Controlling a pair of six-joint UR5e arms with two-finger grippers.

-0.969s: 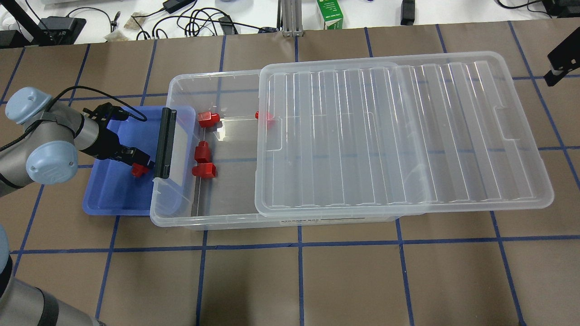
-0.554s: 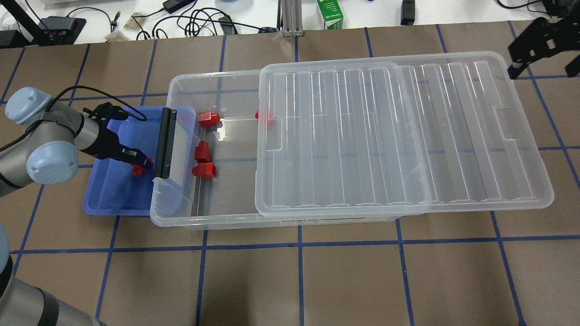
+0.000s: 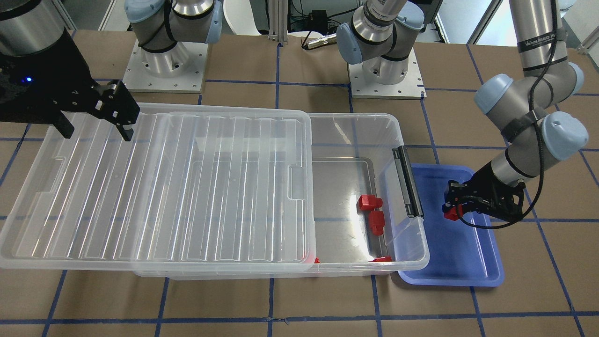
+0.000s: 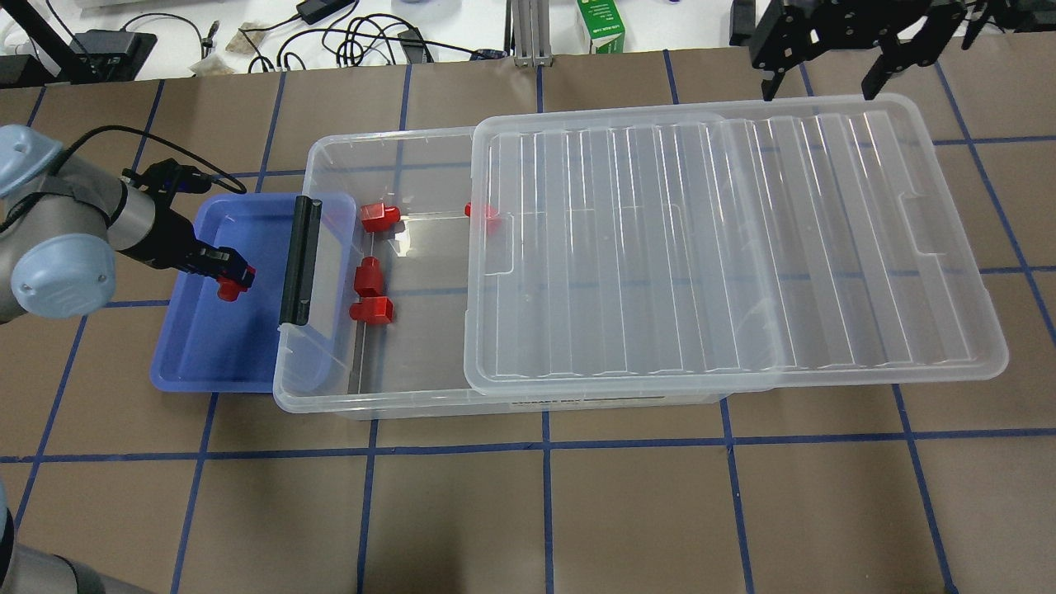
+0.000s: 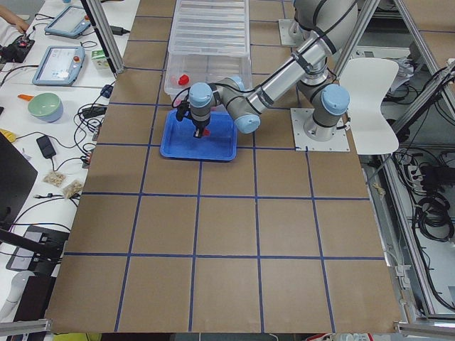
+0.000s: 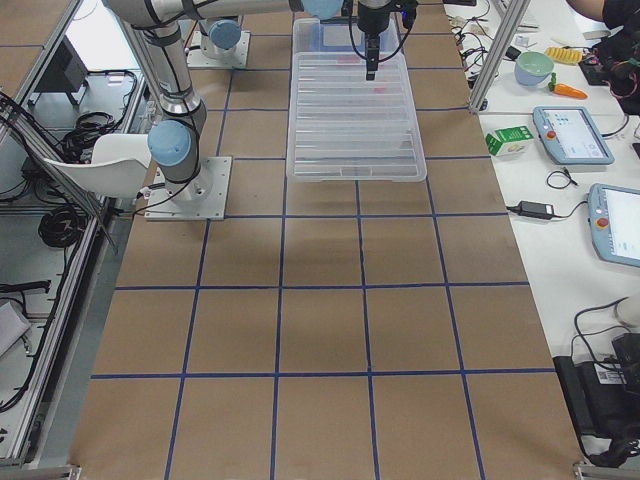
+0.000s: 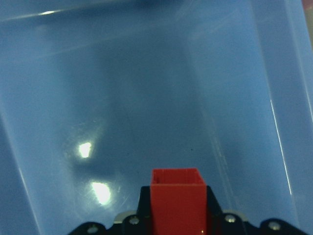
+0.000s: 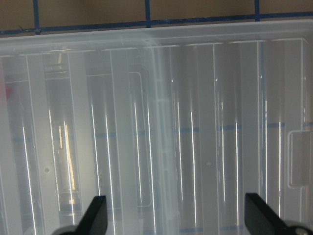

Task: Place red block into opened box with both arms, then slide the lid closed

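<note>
Above tray (image 4: 198,346), left end effector (image 4: 237,279) pinching one red block (image 4: 224,289), four in box (image 4: 388,136), right end effector (image 4: 818,89) spread

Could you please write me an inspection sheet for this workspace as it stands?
Surface: brown table, blue grid.
Job's things: red block held over the blue tray; box open at its clip end, four loose blocks inside; lid covers the rest, overhanging.
Clutter: green carton on back bench.
Grippers: left gripper shut on red block; right gripper open above the lid.
Cables: black cable on left arm; loose leads on bench.
Surroundings: white chair near arm bases.
</note>
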